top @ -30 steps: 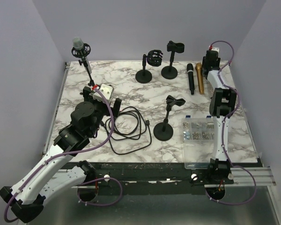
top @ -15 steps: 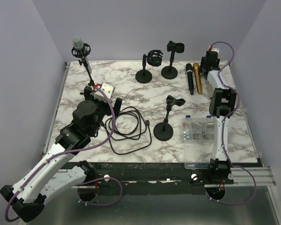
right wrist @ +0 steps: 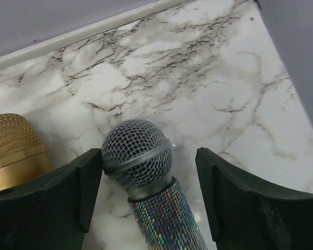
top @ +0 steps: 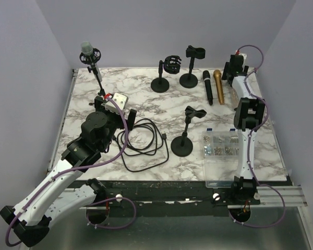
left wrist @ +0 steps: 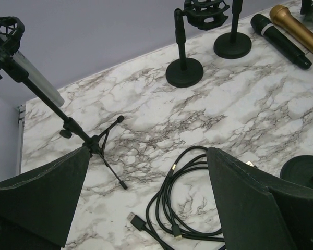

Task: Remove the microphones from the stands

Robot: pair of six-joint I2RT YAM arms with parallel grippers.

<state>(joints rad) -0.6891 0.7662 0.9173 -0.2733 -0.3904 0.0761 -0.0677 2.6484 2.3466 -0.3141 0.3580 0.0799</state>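
Observation:
A grey microphone (top: 87, 49) sits in a black shock mount on a tripod stand (top: 99, 88) at the far left; it also shows in the left wrist view (left wrist: 40, 83). My left gripper (top: 112, 110) is open and empty, high over the table to the right of the tripod's legs (left wrist: 101, 146), with a coiled cable between its fingers. My right gripper (top: 235, 69) is open at the far right corner. A glitter microphone (right wrist: 146, 177) with a silver mesh head lies on the table between its fingers (right wrist: 52, 192), with the left finger against the head.
A black microphone (top: 207, 87) and a gold one (top: 219, 86) lie side by side at the back right. Three empty stands (top: 160, 82) (top: 189, 78) (top: 183, 145) stand mid-table. A black cable (top: 144, 139) lies coiled by the left gripper. A clear parts box (top: 222, 151) sits front right.
The black and gold microphones have slid to the left and now lie slightly tilted. The right wrist has shifted a little at the back corner. The left arm has barely moved.

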